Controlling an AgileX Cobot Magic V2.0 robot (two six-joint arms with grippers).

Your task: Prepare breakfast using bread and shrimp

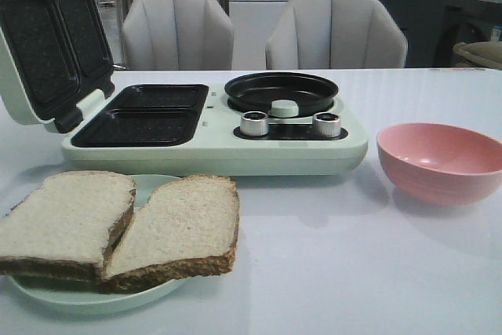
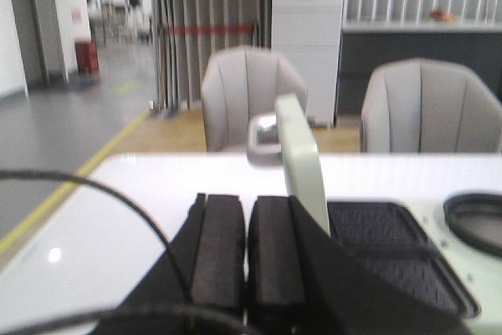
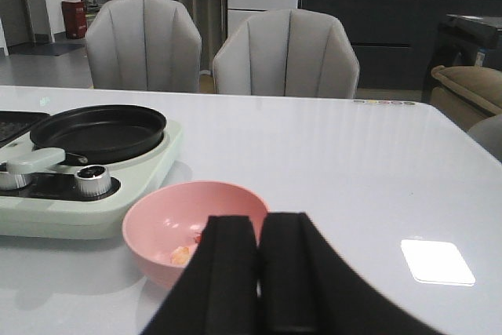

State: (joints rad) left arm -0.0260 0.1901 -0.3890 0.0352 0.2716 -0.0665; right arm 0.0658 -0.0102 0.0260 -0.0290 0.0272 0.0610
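White table (image 1: 329,272) fronts 2 grey chairs (image 1: 177,29).

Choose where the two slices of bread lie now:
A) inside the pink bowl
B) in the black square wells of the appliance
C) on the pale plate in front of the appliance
C: both slices of bread rest on the pale plate; the square wells hold nothing.
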